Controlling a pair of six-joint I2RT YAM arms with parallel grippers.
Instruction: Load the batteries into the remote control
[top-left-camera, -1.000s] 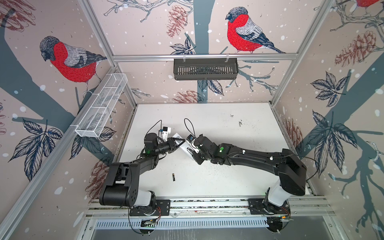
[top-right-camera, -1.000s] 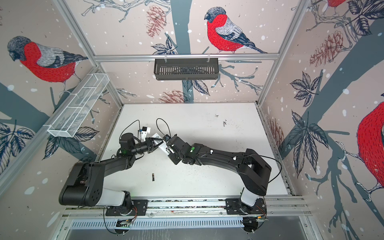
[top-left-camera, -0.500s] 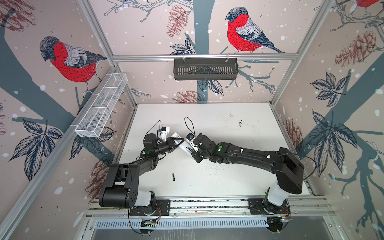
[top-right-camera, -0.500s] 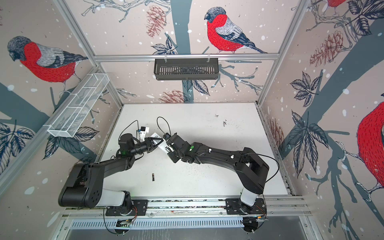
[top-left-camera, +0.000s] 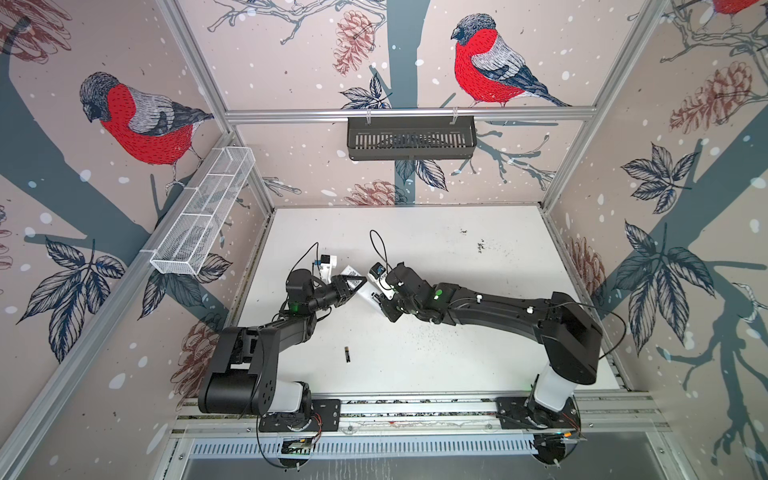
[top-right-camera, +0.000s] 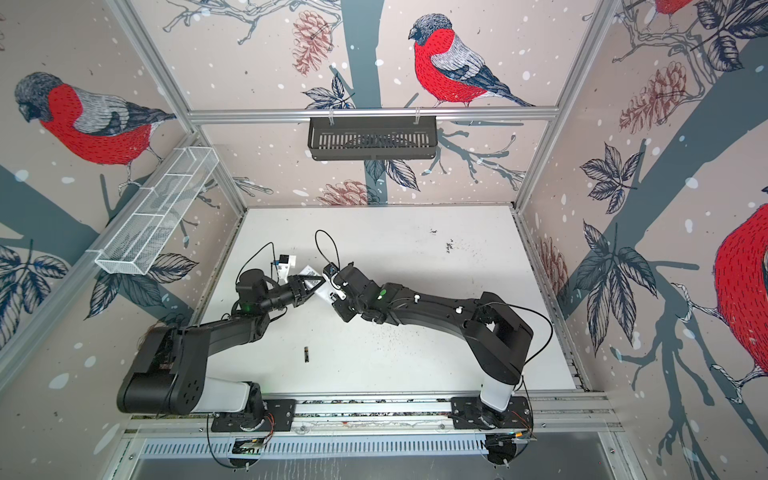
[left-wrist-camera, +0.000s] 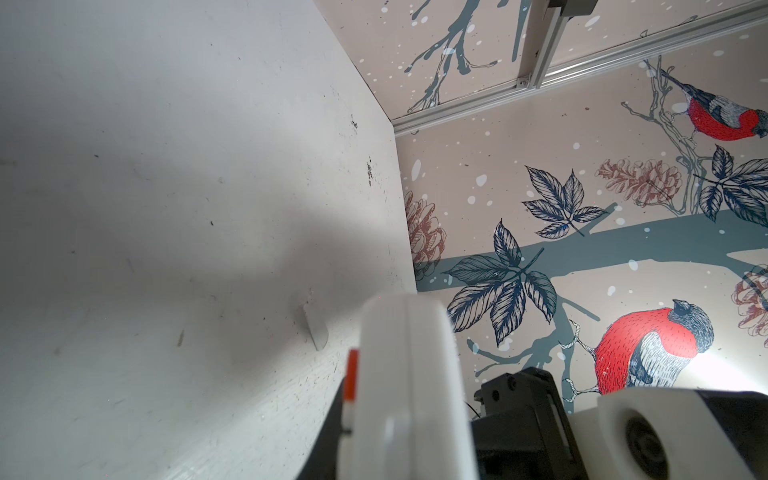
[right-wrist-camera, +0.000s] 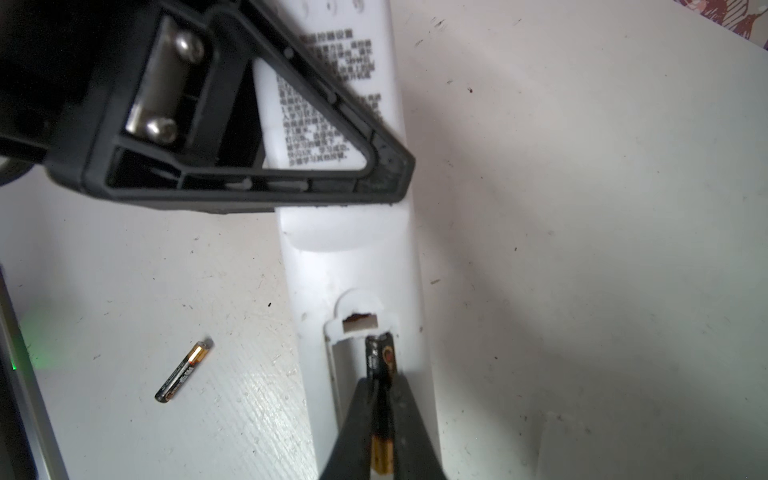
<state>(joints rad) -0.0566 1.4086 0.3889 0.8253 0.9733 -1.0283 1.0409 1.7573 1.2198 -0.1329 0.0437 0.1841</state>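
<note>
Above the white desk (right-wrist-camera: 582, 249), the left hand (top-left-camera: 358, 286) clamps the slim white remote control (right-wrist-camera: 353, 266), the right hand (right-wrist-camera: 380, 388) grips one black gold-banded battery (right-wrist-camera: 379, 359) partly in its open bay (right-wrist-camera: 347, 361), and the second battery (right-wrist-camera: 183, 371) lies unloaded.

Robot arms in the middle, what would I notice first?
Over the white table, the left gripper clamps the white remote while the right gripper holds a battery at its open slot. A spare battery lies nearer the front, and red birds cover the walls.
</note>
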